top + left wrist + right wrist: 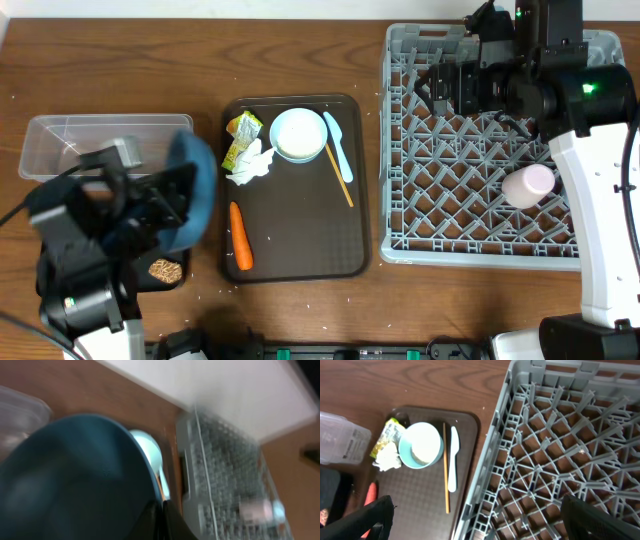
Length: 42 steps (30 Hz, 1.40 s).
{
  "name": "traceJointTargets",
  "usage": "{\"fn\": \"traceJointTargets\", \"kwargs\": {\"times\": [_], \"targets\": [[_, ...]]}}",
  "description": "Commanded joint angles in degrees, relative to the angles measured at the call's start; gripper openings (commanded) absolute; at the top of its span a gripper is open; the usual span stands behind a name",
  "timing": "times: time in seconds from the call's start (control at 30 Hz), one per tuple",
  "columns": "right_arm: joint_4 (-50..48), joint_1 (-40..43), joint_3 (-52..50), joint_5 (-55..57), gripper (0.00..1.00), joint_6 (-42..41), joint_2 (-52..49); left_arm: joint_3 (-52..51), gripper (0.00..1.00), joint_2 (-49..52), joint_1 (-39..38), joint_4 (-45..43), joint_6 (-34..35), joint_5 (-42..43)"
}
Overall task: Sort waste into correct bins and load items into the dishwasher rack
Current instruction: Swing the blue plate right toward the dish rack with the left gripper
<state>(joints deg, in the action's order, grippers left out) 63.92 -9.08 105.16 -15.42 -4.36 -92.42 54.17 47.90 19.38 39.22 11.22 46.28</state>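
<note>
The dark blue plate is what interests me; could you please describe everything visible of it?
The dark blue plate is round and smooth, ceramic or hard plastic by its look. It is held in the air, tipped steeply on edge, gripped at its rim by the shut fingers of the left gripper. From overhead it sits between the clear box and the brown tray. Motion blur hides finer detail.

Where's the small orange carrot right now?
Overhead, the small orange carrot lies on the left half of the dark brown serving tray, below the crumpled white tissue.
</note>
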Motion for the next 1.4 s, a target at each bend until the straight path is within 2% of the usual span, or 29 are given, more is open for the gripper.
{"fn": "traceJointTargets", "kwargs": {"times": [0.0,0.13,0.3,0.4,0.57,0.67,0.9,1.27,1.37], "targets": [[-0.31,-0.39,-0.02,-1.53,0.99,-1.42,-0.02,6.14,0.06,3.04,-8.35,5.07,-10.73,-5.99],[-0.28,-0.37,-0.02,-1.51,0.98,-1.42,-0.11,10.58,0.06,7.72,-20.61,10.97,-14.47,-14.16],[-0.24,-0.37,-0.02,0.83,0.97,-3.02,-0.68,12.22,0.06,13.40,-32.39,8.59,-14.12,-17.05],[-0.13,-0.31,-0.02,3.85,0.97,-4.96,-1.33,12.79,0.06,15.34,-34.56,6.27,-11.80,-17.33],[0.66,1.03,-0.02,13.46,0.97,-11.61,-2.36,13.57,0.06,15.43,-34.56,-1.62,-3.17,-16.70],[0.28,3.89,-0.02,13.90,0.97,-14.25,-2.43,13.62,0.06,15.65,-34.56,-9.33,2.75,-12.07],[0.83,11.52,-0.02,13.90,0.97,-14.51,-2.40,13.62,0.06,19.56,-34.58,-31.32,19.21,-4.15],[1.64,20.65,-0.02,13.49,0.99,-15.50,-2.40,13.62,0.06,38.27,-35.91,-75.91,51.49,-0.24],[1.64,22.93,-0.02,13.00,0.99,-17.27,-2.40,13.62,0.06,43.63,-37.62,-86.51,57.53,-0.39]]}}
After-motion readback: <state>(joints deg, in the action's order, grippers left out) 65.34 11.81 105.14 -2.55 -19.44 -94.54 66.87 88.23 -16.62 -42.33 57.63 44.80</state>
